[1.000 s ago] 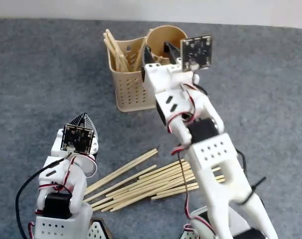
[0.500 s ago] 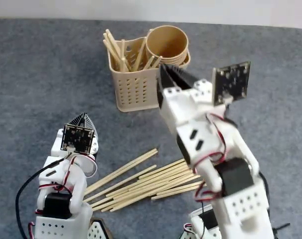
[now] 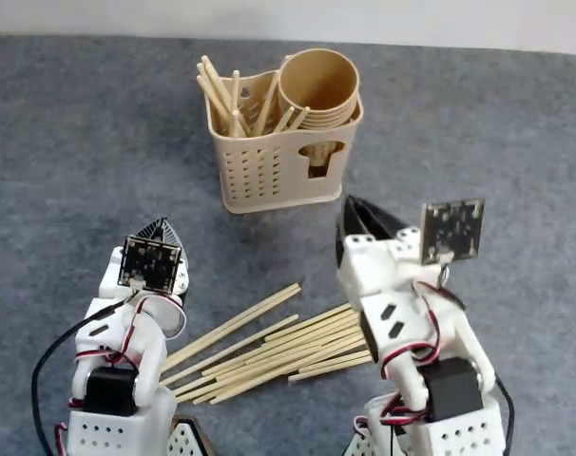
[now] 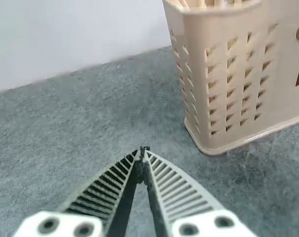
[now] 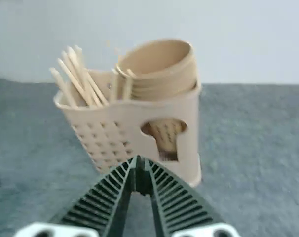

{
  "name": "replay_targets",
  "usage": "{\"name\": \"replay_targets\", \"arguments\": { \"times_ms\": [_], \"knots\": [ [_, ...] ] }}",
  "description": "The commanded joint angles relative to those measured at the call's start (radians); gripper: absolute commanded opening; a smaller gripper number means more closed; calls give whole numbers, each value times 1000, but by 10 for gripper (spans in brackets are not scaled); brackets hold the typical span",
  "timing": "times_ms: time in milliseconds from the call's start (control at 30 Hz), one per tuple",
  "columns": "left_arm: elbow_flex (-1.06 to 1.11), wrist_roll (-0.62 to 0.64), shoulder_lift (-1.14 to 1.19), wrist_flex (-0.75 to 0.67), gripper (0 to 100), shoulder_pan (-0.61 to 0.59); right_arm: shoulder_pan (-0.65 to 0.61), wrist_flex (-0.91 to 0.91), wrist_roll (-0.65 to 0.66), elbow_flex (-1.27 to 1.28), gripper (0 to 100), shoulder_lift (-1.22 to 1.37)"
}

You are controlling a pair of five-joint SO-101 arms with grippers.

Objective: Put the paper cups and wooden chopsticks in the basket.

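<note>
Both hands are clenched on nothing. Your left hand (image 4: 142, 150) hangs left of centre, about midway between the near and far edges, and your right hand (image 5: 139, 163) hangs a little way in front of the basket (image 3: 259, 176), pointing at it. The basket stands toward the far edge of the surface (image 3: 69, 161). The cups (image 3: 318, 85) are stacked in its right-edge side and the standing chopsticks (image 3: 233, 95) lean in its left-edge side. The loose chopsticks (image 3: 278, 347) lie in a fanned, overlapping pile by the near edge, between your two arms.

That pile looks like your main trouble:
- **Closed hand:** Come down with a hand clenched and you will only shove the sticks apart.
- **Soft surface:** The sticks lie flat on it, so a shallow pinch may slide off them.
- **Grip point:** Take a stick near one end and it will likely droop or swing in the grip.
- **Too many at once:** Grab several and some may slip out on the way.

At the basket there are further risks:
- **Crowded side:** The standing chopsticks lean across the opening, so a new stick may catch on them and spill over the rim.
- **Tipping:** The basket looks light and tall, so a push against its wall or rim could tip it.
- **Cups:** The stack rises above the rim, and a careless pass could knock it.

Both arms sit close to the pile, so send in one at a time or they may collide.
</note>
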Motion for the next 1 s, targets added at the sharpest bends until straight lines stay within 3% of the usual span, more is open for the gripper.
{"name": "replay_targets", "arguments": {
  "times_ms": [0,300,633,967],
  "knots": [
    [-12,-9,-5,-20,14,-4,51,2,8,81,6,-108],
    [-10,-9,-5,-20,14,-4,120,2,9,392,6,-400],
    [-15,-9,-5,-20,14,-4,271,2,11,544,6,-397],
    [-104,-6,-5,-21,14,-2,297,62,11,739,6,-397]
  ]
}}
